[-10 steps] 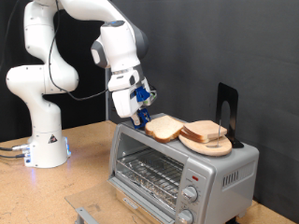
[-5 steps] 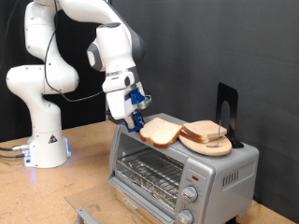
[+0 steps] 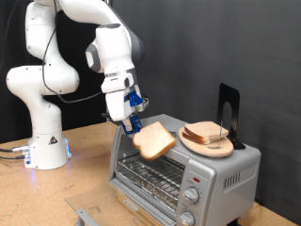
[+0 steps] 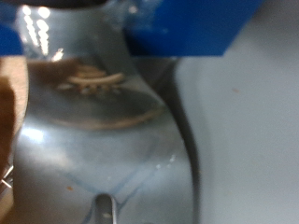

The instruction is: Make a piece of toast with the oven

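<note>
Gripper (image 3: 133,122) fingers are clamped on a metal spatula under the piece of toast (image 3: 153,141), which you see tilted in the air just off the oven (image 3: 179,168) top's edge toward the exterior view's left, above the open front and wire rack (image 3: 149,172). Your remaining slices (image 3: 207,136) sit stacked on a round wooden board (image 3: 209,147) on the oven's roof, beside a black stand (image 3: 228,113). Wrist view shows mostly blurred shiny metal at close range

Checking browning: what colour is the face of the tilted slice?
Pale tan, with a darker brown crust; the slice shows best in the exterior view.
</note>
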Controlling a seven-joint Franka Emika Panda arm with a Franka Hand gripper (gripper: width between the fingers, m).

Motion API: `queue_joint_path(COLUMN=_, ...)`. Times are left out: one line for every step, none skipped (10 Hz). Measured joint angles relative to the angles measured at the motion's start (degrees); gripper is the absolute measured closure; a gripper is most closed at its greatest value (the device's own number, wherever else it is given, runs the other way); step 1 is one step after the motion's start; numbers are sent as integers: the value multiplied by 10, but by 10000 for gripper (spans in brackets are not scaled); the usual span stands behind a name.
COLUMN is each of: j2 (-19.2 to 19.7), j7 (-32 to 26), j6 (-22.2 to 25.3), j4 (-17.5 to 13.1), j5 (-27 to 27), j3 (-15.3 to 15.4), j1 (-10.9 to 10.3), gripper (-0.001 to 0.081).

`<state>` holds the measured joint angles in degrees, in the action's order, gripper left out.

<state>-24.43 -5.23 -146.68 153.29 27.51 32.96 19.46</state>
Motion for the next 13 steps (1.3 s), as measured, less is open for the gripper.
queue_joint_path(j2=0, j7=-12, j6=-6, j4=1, j5=-5, j3=0, j1=1, gripper=402)
queue_joint_path(j2=0, j7=-16, j6=-6, j4=1, j5=-5, j3=0, j1=1, gripper=402)
queue_joint_path(j2=-1, j7=-17, j6=-2, j4=1, j5=-5, j3=0, j1=1, gripper=402)
queue_joint_path(j2=-1, j7=-17, j6=7, j4=1, j5=-4, j3=-1, j1=1, gripper=402)
queue_joint_path(j2=-3, j7=-18, j6=28, j4=-1, j5=5, j3=-7, j1=-1, gripper=402)
queue_joint_path(j2=-7, j7=-22, j6=59, j4=-6, j5=21, j3=-20, j1=-4, gripper=402)
queue_joint_path(j2=-16, j7=-36, j6=96, j4=-11, j5=44, j3=-38, j1=-9, gripper=402)
queue_joint_path(j2=-30, j7=-56, j6=131, j4=-15, j5=71, j3=-64, j1=-12, gripper=402)
queue_joint_path(j2=-47, j7=-70, j6=154, j4=-16, j5=90, j3=-86, j1=-14, gripper=402)
queue_joint_path(j2=-64, j7=-74, j6=171, j4=-16, j5=94, j3=-106, j1=-11, gripper=402)
queue_joint_path(j2=-77, j7=-74, j6=201, j4=-17, j5=77, j3=-124, j1=-2, gripper=402)
queue_joint_path(j2=-85, j7=-78, j6=238, j4=-22, j5=46, j3=-139, j1=12, gripper=402)
queue_joint_path(j2=-88, j7=-79, j6=280, j4=-31, j5=22, j3=-154, j1=25, gripper=402)
